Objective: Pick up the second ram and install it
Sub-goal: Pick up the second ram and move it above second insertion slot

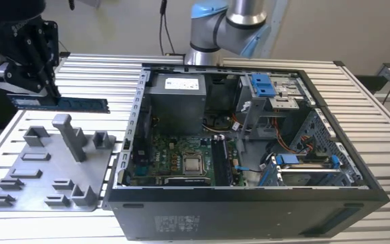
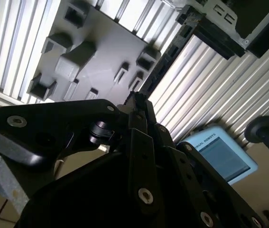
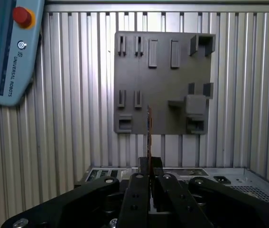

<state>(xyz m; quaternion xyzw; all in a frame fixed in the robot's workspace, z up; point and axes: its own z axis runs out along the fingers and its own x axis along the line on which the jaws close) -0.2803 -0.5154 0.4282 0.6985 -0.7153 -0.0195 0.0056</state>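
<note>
The gripper (image 1: 49, 93), clamped on the memory stick (image 1: 83, 104), holds it level above the grey tray (image 1: 42, 184), its long axis pointing toward the open computer case (image 1: 249, 213) on the exterior view's right.

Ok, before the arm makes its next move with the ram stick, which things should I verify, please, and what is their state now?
1. Grip: black claw shut on the long dark-blue flat ram stick: ok.
2. Stick above the grey plastic fixture plate, apart from it: ok.
3. Stick roughly level in the exterior view: ok.
4. Black computer case open, green motherboard uncovered: ok.
5. Free memory slot on the motherboard: cannot tell.
</note>
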